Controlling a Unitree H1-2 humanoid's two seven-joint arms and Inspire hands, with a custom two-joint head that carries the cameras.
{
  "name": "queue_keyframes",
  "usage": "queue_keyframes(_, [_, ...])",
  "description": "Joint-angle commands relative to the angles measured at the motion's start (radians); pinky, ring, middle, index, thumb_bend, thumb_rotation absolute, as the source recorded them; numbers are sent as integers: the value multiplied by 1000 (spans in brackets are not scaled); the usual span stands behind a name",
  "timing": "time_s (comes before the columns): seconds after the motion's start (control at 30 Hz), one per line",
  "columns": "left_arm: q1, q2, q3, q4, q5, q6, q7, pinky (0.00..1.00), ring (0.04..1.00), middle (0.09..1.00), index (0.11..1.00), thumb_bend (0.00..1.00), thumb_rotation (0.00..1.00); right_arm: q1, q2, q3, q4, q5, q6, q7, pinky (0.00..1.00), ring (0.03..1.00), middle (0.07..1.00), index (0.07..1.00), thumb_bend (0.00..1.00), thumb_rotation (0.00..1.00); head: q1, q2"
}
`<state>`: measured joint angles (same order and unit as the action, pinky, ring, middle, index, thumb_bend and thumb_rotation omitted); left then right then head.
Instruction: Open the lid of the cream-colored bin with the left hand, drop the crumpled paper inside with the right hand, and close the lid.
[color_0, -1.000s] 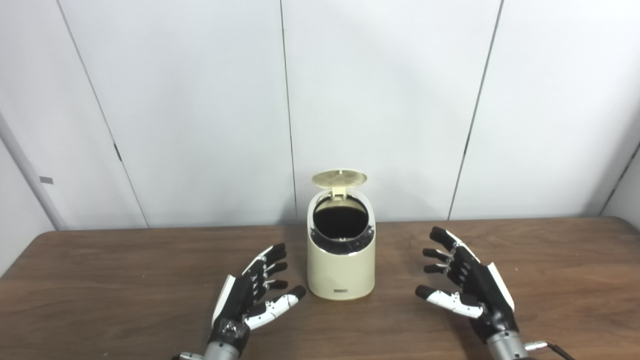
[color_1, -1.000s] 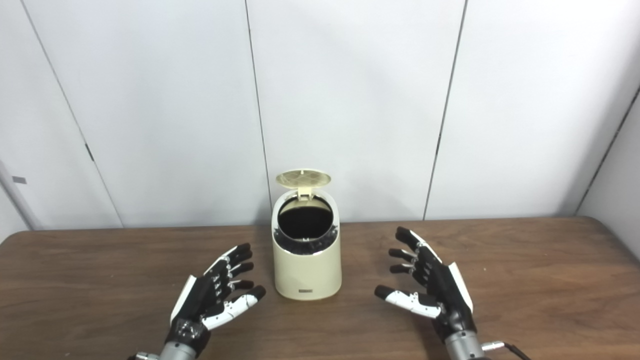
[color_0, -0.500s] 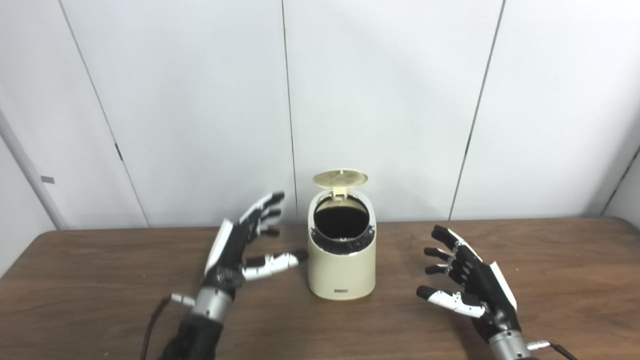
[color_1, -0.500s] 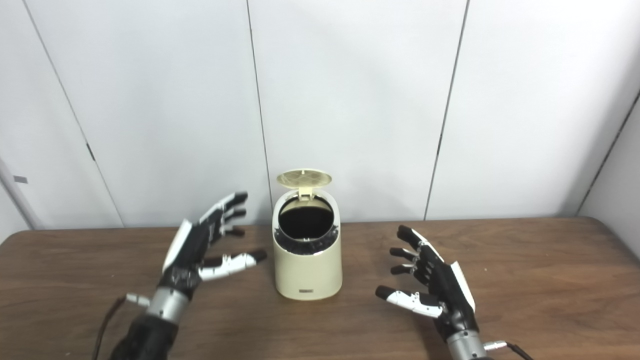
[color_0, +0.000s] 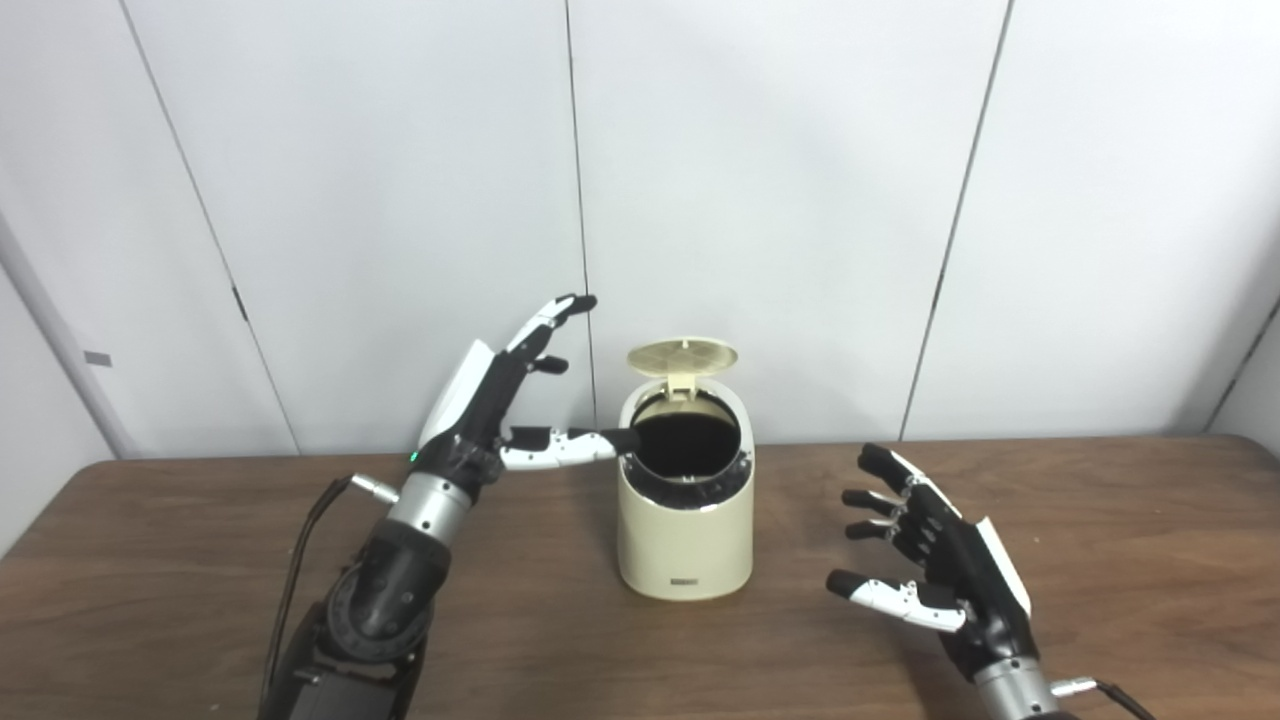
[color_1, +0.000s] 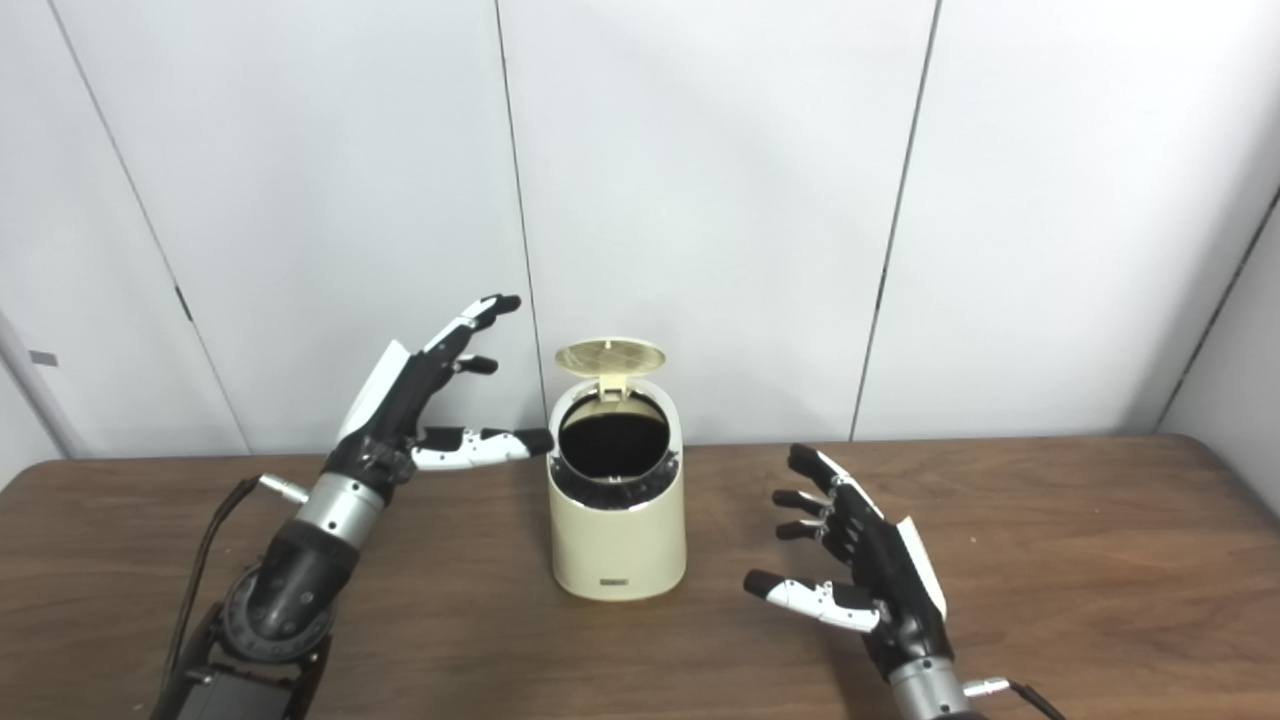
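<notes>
The cream-colored bin (color_0: 685, 530) stands mid-table with its round lid (color_0: 682, 354) hinged up at the back, showing a dark inside. My left hand (color_0: 500, 400) is open and raised to the left of the bin at rim height, thumb tip at the rim's left edge. My right hand (color_0: 935, 570) is open and empty, low over the table to the right of the bin. No crumpled paper is in view.
The brown wooden table (color_0: 200, 560) runs across the view, with a white panelled wall (color_0: 800, 200) close behind the bin. A cable (color_0: 300, 570) hangs along my left forearm.
My left hand has risen from the table at the bin's front left up to rim height beside the open lid. My right hand has barely moved. The lid stays up.
</notes>
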<state>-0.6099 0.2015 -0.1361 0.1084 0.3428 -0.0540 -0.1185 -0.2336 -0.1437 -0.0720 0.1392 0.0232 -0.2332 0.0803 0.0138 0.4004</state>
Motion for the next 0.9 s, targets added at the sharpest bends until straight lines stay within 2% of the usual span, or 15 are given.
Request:
queue_keyframes(0.0, [-75,19,-11,-16,38,-4,8,921,999,998,956,991,397,-20,5,0,-39,-6,-2,-16,627,749,876,845,875,193,-2,0])
queue_keyframes(0.13, [-106,24,-28,-5,64,-2,-11,903,1000,1000,963,990,396,-19,12,2,-55,-13,14,-23,633,751,876,841,875,200,-8,0])
queue_keyframes(0.23, [-127,32,-46,4,83,-11,-24,894,1000,993,951,993,410,-17,15,7,-65,-22,22,-29,640,754,877,842,847,150,-11,1])
queue_keyframes(0.37, [-138,42,-67,-4,113,-5,-42,883,997,972,923,1000,434,-17,17,11,-69,-32,20,-33,645,754,880,839,846,135,-16,1])
queue_keyframes(0.53, [-139,47,-75,-19,119,1,-66,797,941,921,885,1000,428,-18,21,12,-73,-31,23,-34,649,754,873,840,847,126,-21,2])
queue_keyframes(0.7, [-140,63,-91,-32,133,-2,-97,786,920,881,858,1000,424,-19,25,14,-83,-36,33,-38,644,759,877,842,853,135,-25,5])
queue_keyframes(0.8, [-140,81,-107,-50,163,6,-119,800,919,856,837,1000,441,-20,28,12,-81,-36,30,-42,648,755,873,841,853,133,-29,8])
queue_keyframes(0.87, [-140,94,-120,-60,199,-3,-119,773,898,813,807,1000,459,-21,29,11,-82,-41,31,-47,644,749,868,841,863,151,-29,10])
